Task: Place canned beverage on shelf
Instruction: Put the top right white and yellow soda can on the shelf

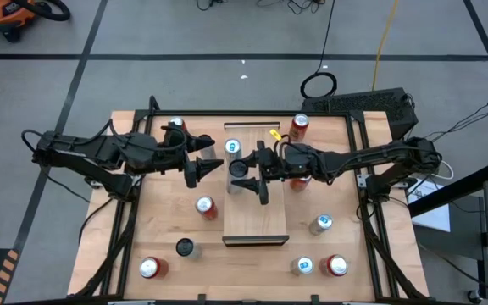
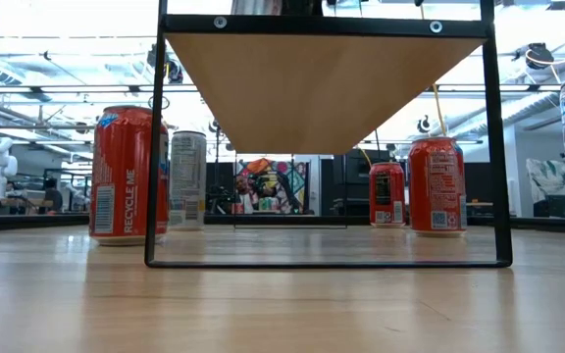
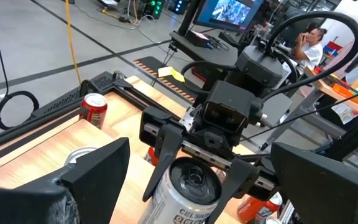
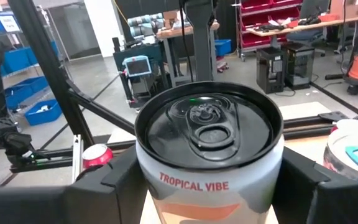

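Two arms met over the shelf (image 1: pixel 257 224), a long pale-wood board raised on a black frame at mid-worktop (image 1: pixel 168 229).

R hand (image 1: pixel 246 178) was over the shelf's far end, clenched on a white can (image 1: pixel 237 181) marked "TROPICAL VIBE". Both fingers pressed the can's sides just below its dark top; the can was upright. Contact btwn can base and shelf: cannot tell.

L hand (image 1: pixel 200 165) was just beside the shelf's far-left edge, fingers spread wide and released, holding nothing. It faced the white can, which sat near its fingertips; not touching.

Other cans, placed rel. to the shelf:
- Blue-top can (image 1: pixel 232 148) on the shelf's far end, beyond the R hand.
- Orange can (image 1: pixel 299 127) past the far-right corner.
- Red can (image 1: pixel 206 207) just left of the shelf, mid-length.
- Dark-top can (image 1: pixel 184 247) left of the near end.
- Red can (image 1: pixel 149 268) farther left, near worktop edge.
- Silver can (image 1: pixel 321 224) right of the shelf.
- Blue-top can (image 1: pixel 303 266) and red can (image 1: pixel 336 265) right of the near end, side by side.
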